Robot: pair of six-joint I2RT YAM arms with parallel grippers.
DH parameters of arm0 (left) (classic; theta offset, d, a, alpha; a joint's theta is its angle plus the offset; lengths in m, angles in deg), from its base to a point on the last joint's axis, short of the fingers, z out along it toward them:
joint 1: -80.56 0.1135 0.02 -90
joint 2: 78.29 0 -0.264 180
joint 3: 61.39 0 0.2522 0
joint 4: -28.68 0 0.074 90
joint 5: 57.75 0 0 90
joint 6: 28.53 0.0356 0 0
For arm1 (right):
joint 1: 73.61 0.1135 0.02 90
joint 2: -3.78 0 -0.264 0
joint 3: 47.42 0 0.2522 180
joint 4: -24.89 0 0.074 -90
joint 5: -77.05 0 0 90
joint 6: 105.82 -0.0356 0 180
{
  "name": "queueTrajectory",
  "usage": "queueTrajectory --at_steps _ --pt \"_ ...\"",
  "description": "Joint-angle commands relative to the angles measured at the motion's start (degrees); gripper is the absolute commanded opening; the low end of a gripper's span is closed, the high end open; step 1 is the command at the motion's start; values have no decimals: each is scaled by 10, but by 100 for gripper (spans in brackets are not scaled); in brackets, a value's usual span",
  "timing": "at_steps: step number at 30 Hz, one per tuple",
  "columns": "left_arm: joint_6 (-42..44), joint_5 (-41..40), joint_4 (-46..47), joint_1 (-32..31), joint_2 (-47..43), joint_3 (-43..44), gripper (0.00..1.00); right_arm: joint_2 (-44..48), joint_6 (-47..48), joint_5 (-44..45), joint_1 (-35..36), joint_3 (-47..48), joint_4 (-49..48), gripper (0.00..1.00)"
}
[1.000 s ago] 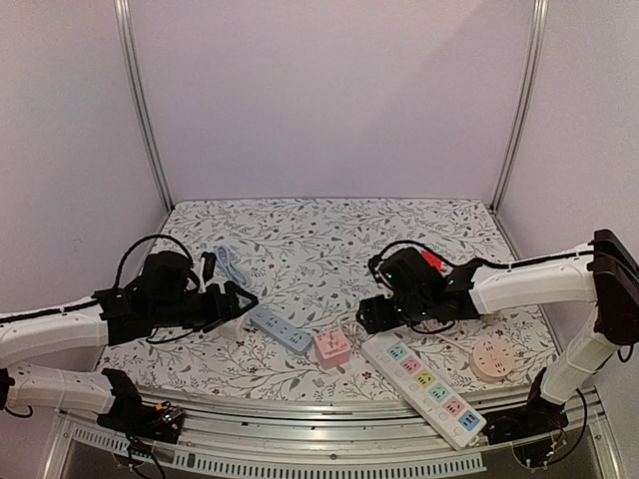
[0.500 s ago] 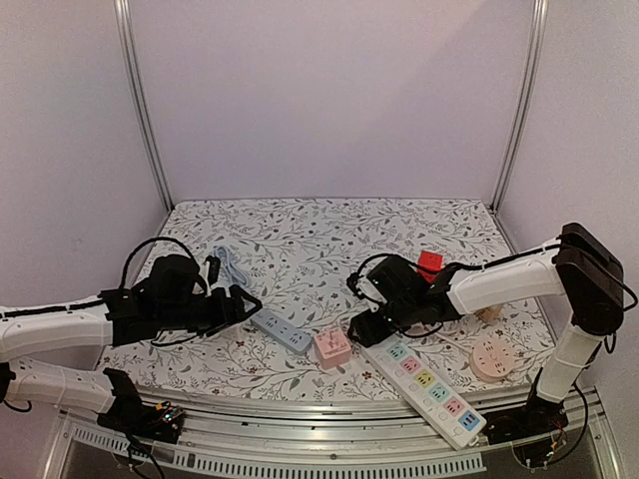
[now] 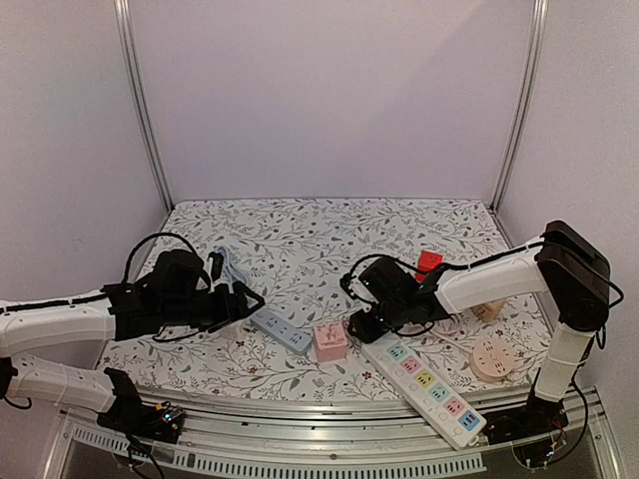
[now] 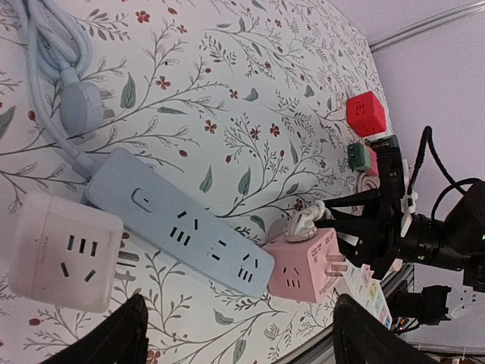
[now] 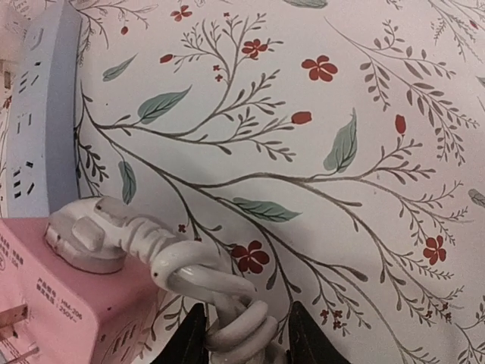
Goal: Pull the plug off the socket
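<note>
Overhead view first: the pink cube socket (image 3: pixel 332 344) sits on the flowered surface (image 3: pixel 300 239) near the front edge, between the blue strip (image 3: pixel 281 330) and the long white strip (image 3: pixel 424 384). My right fingers (image 3: pixel 361 324) are low just beside the cube, and my left fingers (image 3: pixel 238 298) hover near the blue strip's far end. Left wrist view: my left fingers (image 4: pixel 114 337) are spread wide and grasp nothing. Beyond them the white plug (image 4: pixel 306 225) is seated in the back face of the pink cube, so I judge it must come straight out along its pins, not sideways. Nothing pins the cube, and it looks light, so it may well ride along with the pull; pressing it to the surface with my left fingers would help. Right wrist view: the plug's looped cord (image 5: pixel 223 303) lies between my right fingers (image 5: pixel 193 337), close on both sides, yet I cannot tell whether they are clenched on it. Hauling on the cord risks slip and strain, so I would sooner take the plug's body, then draw squarely and steadily away.
</note>
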Motion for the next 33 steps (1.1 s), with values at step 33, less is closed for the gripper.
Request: queueTrajectory --at_steps 33 --pt "166 28 127 -148 260 207 100 251 -163 57 42 -26 23 0"
